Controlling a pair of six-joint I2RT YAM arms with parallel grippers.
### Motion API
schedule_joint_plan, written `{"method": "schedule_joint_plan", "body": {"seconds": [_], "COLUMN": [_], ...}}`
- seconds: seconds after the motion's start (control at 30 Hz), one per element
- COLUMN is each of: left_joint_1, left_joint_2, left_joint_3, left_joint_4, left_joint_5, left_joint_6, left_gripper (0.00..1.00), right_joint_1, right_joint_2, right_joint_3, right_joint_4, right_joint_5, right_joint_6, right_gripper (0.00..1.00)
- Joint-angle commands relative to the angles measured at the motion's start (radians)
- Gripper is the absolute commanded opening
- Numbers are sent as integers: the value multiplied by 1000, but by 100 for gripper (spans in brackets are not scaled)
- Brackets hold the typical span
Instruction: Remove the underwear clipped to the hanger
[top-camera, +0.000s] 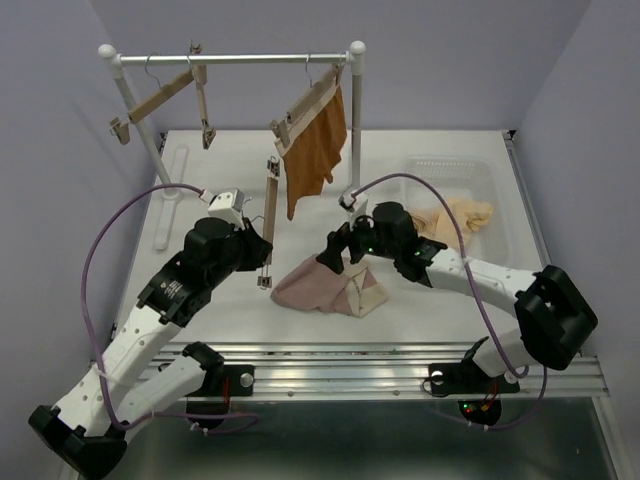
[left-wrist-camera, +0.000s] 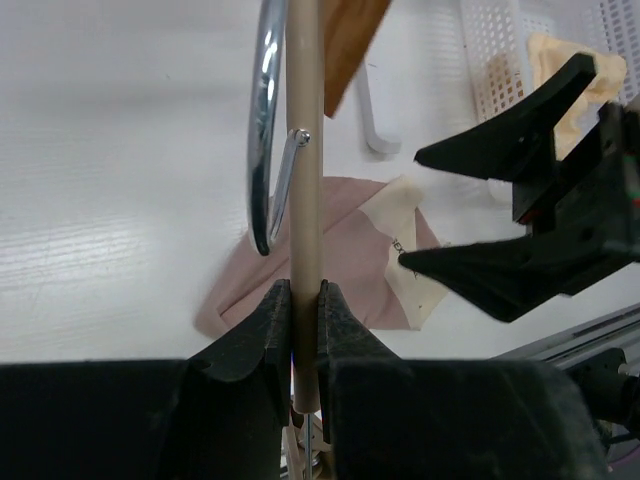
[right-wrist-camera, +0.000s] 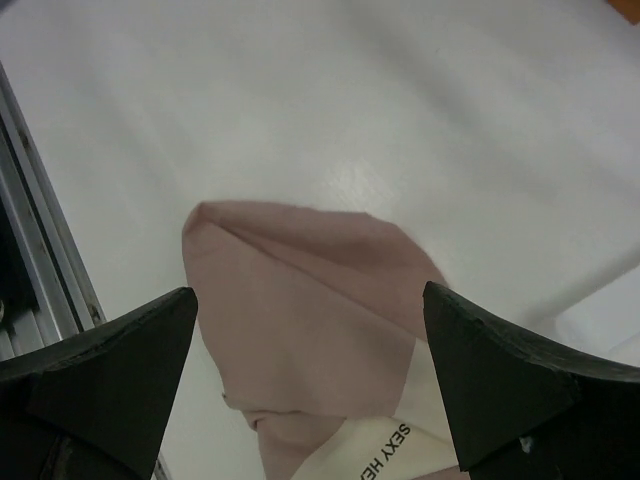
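From above, we see the rust brown brief clipped to the rail hanger on the rail; the dusty pink brief lies crumpled on the table near its front edge; the pale cream brief rests in the clear basket at the right; the left gripper clamps a loose hanger, which stands upright off the rail; the right gripper hovers just over the pink brief.

At the left wrist, we find the left gripper pinched tight on the loose hanger, whose chrome hook curves beside the bar; the dusty pink brief lies on the table behind it; the right gripper stands over that brief, jaws apart.

At the right wrist, we see the right gripper spread wide and holding nothing; the dusty pink brief lies between its fingers on the table, a printed label showing on its pale lining.
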Motion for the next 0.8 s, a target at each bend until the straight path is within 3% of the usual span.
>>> {"method": "schedule_joint_plan", "body": {"seconds": [0.0,0.3,0.37,0.4,0.43,0.5,0.53,0.6,0.63,0.77], "left_joint_1": [1,1,1,1,1,1,3,1,3,3], "left_joint_2": [-39,-64,-66,-67,-70,-75,-78,-75,-70,-41], "left_joint_3": [28,42,43,46,46,49,51,54,55,66], "left_joint_4": [-22,-80,-86,-95,-98,-103,-103,-106,-105,-91], "left_joint_5": [-48,-102,-121,-128,-141,-155,-172,-186,-191,-215], "left_joint_6": [-36,-44,-50,-53,-58,-67,-73,-79,-79,-81], "left_gripper": [0,0,0,0,0,0,0,0,0,0], "right_joint_1": [96,238,258,268,269,269,269,269,269,269], "right_joint_2": [64,228,271,282,291,300,302,293,282,195], "right_joint_3": [41,88,102,107,111,116,122,133,137,159], "right_joint_4": [-125,-240,-278,-280,-280,-268,-266,-268,-266,-254], "right_joint_5": [53,210,261,305,321,405,431,496,516,667], "right_joint_6": [-209,-331,-339,-338,-333,-315,-305,-282,-275,-212], "right_gripper": [100,100,93,86,69,55,41,23,1,1]}}
